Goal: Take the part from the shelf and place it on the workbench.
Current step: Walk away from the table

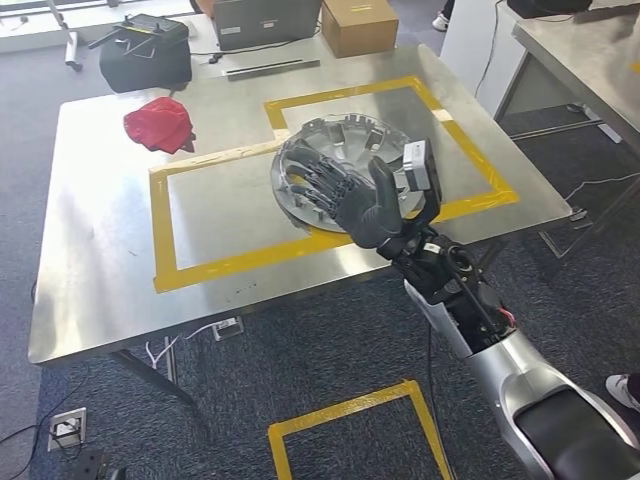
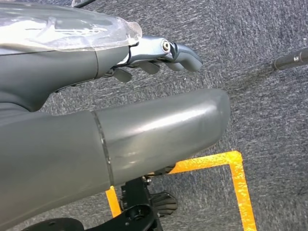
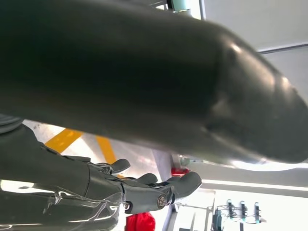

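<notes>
Item: silver part lay at frame centre on the surface, inside yellow tape marking its place; my right hand hovered spread over it, holding nothing.

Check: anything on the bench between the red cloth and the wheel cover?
Nothing stands there. In the head view, between the red cloth and the wheel cover lies bare steel workbench crossed by a strip of yellow tape.
</notes>
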